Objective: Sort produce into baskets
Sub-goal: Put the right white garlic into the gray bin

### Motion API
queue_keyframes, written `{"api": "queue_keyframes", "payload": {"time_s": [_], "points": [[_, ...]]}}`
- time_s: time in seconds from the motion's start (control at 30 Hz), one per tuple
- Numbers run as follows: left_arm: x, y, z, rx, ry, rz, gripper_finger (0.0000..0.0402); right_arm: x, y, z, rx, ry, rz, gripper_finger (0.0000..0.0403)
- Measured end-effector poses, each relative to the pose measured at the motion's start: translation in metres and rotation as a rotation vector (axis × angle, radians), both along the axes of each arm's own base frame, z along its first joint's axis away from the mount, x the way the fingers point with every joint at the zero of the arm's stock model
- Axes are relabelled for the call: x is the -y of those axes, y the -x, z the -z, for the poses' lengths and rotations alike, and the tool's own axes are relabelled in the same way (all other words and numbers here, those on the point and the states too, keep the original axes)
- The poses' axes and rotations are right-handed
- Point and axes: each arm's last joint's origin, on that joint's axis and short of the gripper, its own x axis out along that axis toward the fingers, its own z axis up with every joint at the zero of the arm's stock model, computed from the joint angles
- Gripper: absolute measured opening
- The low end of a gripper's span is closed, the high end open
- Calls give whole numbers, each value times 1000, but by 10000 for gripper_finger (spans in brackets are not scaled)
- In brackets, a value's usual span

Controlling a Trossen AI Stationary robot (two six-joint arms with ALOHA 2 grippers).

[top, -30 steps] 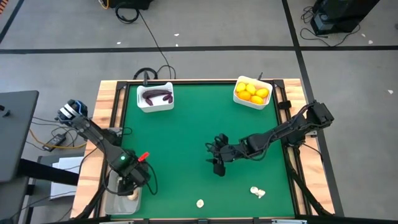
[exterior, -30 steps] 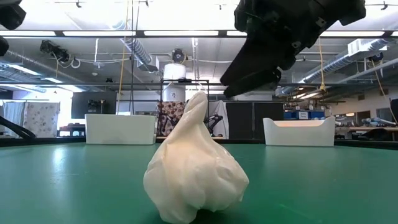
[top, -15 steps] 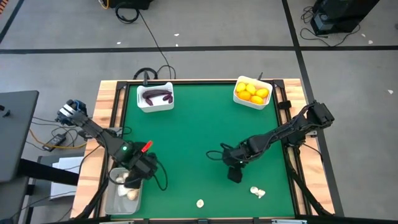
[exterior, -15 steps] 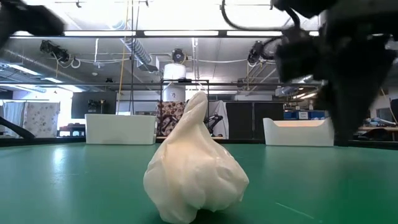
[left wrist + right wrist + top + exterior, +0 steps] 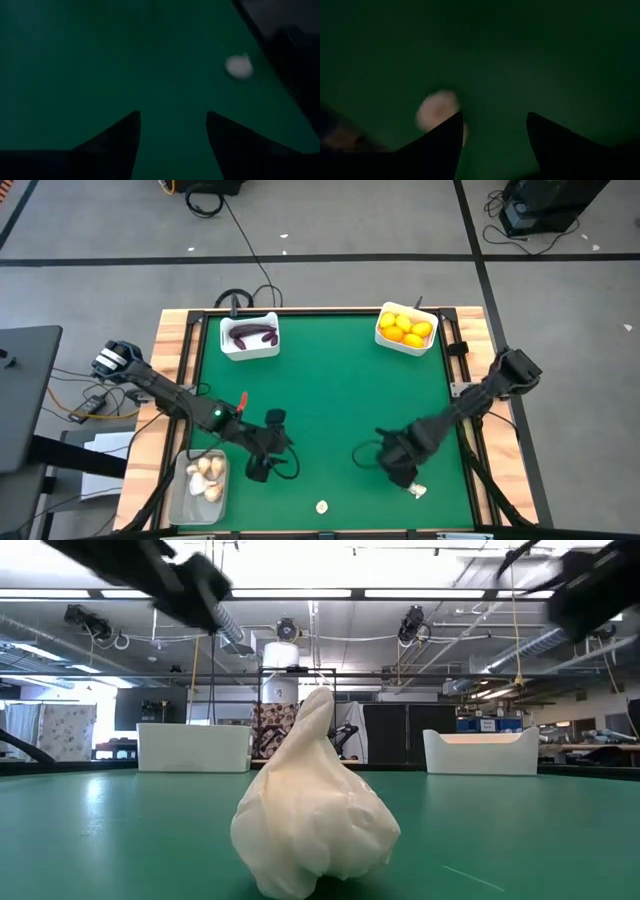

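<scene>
Left gripper point(image 5: 259, 471) over green mat, jaws apart, empty, garlic bulb point(image 5: 322, 506) near. Right gripper point(image 5: 403, 478) spread, empty, just beside second garlic bulb point(image 5: 415, 490).

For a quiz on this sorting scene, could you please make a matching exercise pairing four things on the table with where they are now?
Things:
1. yellow citrus fruits
2. purple eggplants
3. left claw
4. right claw

Places:
A. beside the garlic bulb near the table's right front
B. in the white basket at the back left
C. over the green mat, just right of the clear bin
D. in the white basket at the back right

Pairs: 1-D, 2-B, 3-C, 4-A
</scene>
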Motion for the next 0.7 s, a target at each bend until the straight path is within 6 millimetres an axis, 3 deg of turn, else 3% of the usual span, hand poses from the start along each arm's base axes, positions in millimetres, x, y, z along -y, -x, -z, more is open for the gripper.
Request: {"api": "queue_keyframes", "payload": {"time_s": [0.17,0.33,0.7], "points": [[-2,-5,5,188,1,-55,233,-37,19,-6,12,-42,-45,229],[-1,-6,5,292,56,-66,233,-61,35,-7,66,-14,-45,229],[0,-4,14,305,103,-108,232,-77,46,-1,243,96,71,225]]}}
